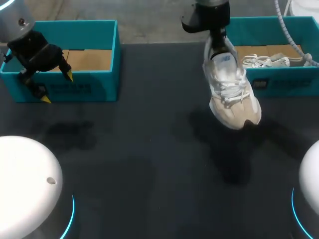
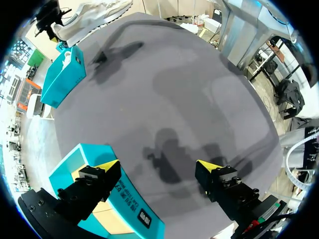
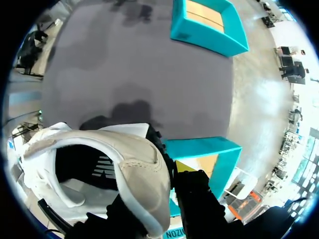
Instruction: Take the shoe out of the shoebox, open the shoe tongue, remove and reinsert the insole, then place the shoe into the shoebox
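Observation:
A white and beige shoe [image 1: 230, 89] hangs toe-down over the dark table, just in front of the right teal shoebox [image 1: 279, 82]. My right gripper [image 1: 218, 46] is shut on its heel. In the right wrist view the heel collar [image 3: 130, 164] is pinched between the fingers, the shoe's dark inside [image 3: 82, 167] faces the camera, and the right shoebox [image 3: 215, 155] lies below. My left gripper [image 1: 56, 87] stands open and empty at the front wall of the left teal shoebox [image 1: 94, 87]. Its yellow fingertips [image 2: 107, 165] straddle that box's edge [image 2: 94, 204], and the shoe [image 2: 92, 14] shows far ahead.
A second white shoe [image 1: 265, 61] lies inside the right shoebox. The left shoebox shows a bare cardboard floor [image 1: 89, 59]. Two white robot bases [image 1: 27, 184] sit at the front corners. Dark tabletop [image 1: 149, 149] spreads between the boxes and the bases.

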`<state>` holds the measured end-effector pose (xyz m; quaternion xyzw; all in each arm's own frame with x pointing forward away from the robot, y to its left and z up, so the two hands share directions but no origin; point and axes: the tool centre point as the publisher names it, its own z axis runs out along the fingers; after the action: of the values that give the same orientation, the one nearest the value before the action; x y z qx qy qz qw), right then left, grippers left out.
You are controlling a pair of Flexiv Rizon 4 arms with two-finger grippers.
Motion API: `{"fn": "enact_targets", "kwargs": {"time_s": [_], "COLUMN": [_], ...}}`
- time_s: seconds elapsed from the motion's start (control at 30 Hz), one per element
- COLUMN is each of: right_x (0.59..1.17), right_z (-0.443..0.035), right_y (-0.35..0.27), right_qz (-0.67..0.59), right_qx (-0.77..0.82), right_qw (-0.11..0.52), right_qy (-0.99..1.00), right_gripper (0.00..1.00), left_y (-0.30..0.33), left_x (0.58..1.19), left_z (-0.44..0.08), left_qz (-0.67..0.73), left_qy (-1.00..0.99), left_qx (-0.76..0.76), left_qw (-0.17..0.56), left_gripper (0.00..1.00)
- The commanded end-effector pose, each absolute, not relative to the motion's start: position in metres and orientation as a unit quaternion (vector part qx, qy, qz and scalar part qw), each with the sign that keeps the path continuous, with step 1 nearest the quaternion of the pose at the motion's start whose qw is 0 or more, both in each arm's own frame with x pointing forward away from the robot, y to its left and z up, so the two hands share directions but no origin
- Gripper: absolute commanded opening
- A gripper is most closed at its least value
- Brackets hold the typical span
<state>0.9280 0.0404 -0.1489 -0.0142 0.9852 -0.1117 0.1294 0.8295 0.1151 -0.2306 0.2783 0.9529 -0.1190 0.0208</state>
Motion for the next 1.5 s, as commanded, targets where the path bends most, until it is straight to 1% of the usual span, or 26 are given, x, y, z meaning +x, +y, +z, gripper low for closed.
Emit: {"fn": "enact_targets", "kwargs": {"time_s": [0.03,0.3,0.47,0.6,0.67,0.77,1.27,1.43,1.5], "right_x": [0.954,1.009,1.034,1.055,1.064,1.074,1.074,1.102,1.111], "right_z": [-0.129,-0.114,-0.106,-0.106,-0.106,-0.108,-0.108,-0.108,-0.109], "right_y": [0.029,-0.003,-0.019,-0.035,-0.043,-0.052,-0.052,-0.075,-0.089], "right_qz": [-0.120,-0.118,-0.120,-0.134,-0.124,-0.112,-0.112,-0.129,-0.135], "right_qx": [-0.014,-0.029,-0.033,-0.021,-0.021,-0.019,-0.019,-0.025,-0.020], "right_qw": [0.118,0.109,0.117,0.101,0.113,0.128,0.128,0.149,0.144], "right_qy": [0.986,0.987,0.985,0.985,0.986,0.985,0.985,0.980,0.980], "right_gripper": [0.00,0.00,0.00,0.00,0.00,0.00,0.00,0.00,0.00], "left_y": [0.115,0.115,0.115,0.115,0.115,0.115,0.115,0.115,0.115], "left_x": [0.829,0.829,0.829,0.829,0.829,0.829,0.829,0.829,0.829], "left_z": [-0.230,-0.230,-0.230,-0.230,-0.230,-0.230,-0.230,-0.230,-0.230], "left_qz": [-0.117,-0.117,-0.117,-0.117,-0.117,-0.117,-0.117,-0.117,-0.117], "left_qy": [0.953,0.953,0.953,0.953,0.953,0.953,0.953,0.953,0.953], "left_qx": [0.278,0.278,0.278,0.278,0.278,0.278,0.278,0.278,0.278], "left_qw": [0.020,0.020,0.020,0.020,0.020,0.020,0.020,0.020,0.020], "left_gripper": [1.00,1.00,1.00,1.00,1.00,1.00,1.00,1.00,1.00]}}
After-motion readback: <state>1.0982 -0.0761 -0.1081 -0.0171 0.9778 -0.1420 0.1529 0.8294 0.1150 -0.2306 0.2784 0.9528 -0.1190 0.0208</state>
